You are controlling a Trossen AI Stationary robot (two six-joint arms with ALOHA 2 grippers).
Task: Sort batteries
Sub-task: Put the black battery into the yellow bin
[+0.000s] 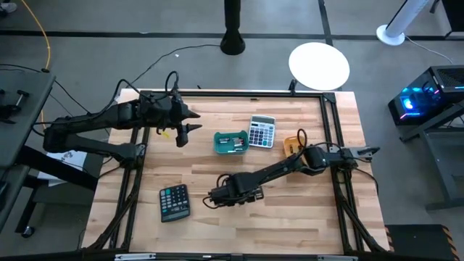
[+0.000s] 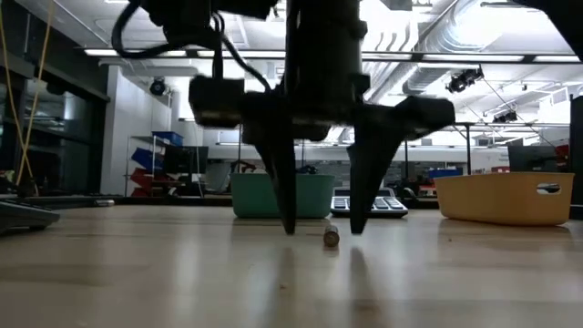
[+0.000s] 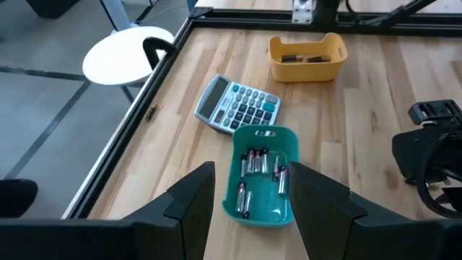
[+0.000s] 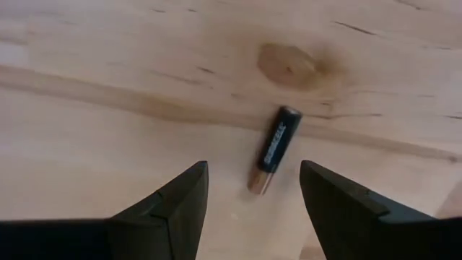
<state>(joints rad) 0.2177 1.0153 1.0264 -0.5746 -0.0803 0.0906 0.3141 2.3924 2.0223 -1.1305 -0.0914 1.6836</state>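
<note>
Battery (image 4: 273, 149) lying loose on pale wood table (image 4: 108, 87), right gripper (image 4: 254, 191) spread wide around it, holding nothing

Wooden table (image 1: 290, 217), two trays, two calculators, seemingly one loose battery (image 4: 274, 148)

Your loose battery (image 4: 273, 149) lies flat on the wood between the right gripper's (image 4: 253, 209) spread fingertips, dark-bodied with a coppery end toward the gripper. More batteries (image 3: 261, 172) lie jumbled just ahead of the left gripper (image 3: 249, 198).
</note>
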